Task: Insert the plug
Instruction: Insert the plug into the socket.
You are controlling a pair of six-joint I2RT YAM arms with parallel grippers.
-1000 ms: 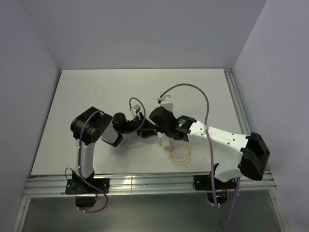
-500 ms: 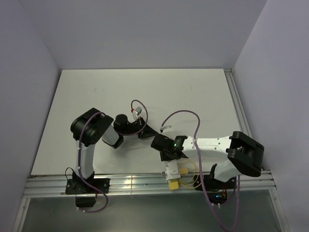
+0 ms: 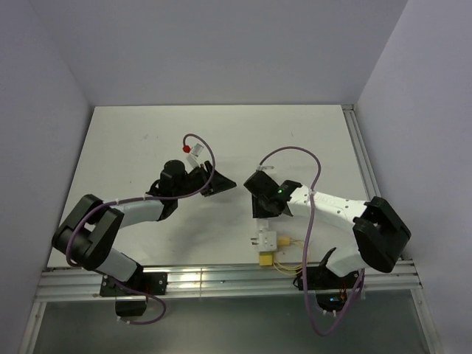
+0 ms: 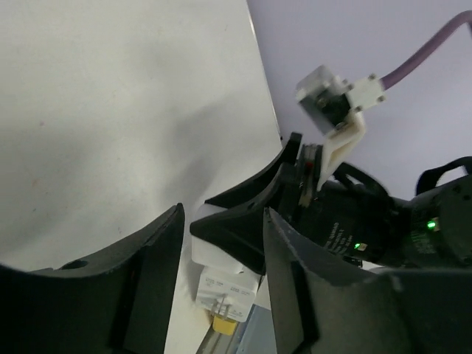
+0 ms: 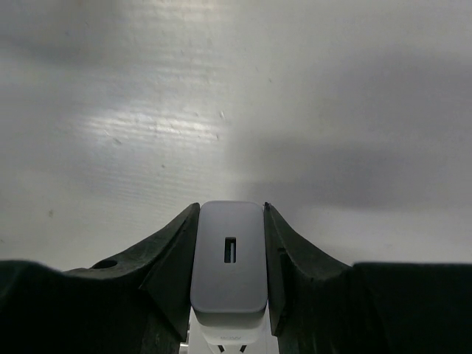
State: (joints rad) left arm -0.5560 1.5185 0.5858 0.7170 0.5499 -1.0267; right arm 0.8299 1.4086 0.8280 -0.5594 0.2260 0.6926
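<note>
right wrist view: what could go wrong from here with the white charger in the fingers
1. The right fingers pinch the white charger by its sides only, and it sits with the yellow connector right at the table's near edge; a slip could send it over.
2. The open left gripper hovers close to the right gripper, so a small move might knock them together.

Looking down on a white tabletop point(image 3: 133, 147), lying flat and showing faint scuffs and soft glare. Seeing paired aluminium rails point(image 3: 221, 279) running along its near edge, and a narrower rail point(image 3: 360, 155) running along its right edge. Noting pale lavender walls closing in on three sides: far wall point(image 3: 221, 51), left wall point(image 3: 37, 147), right wall point(image 3: 428, 110). Glimpsing a grey strip point(image 3: 221, 324) lying nearer than the rails.
</note>
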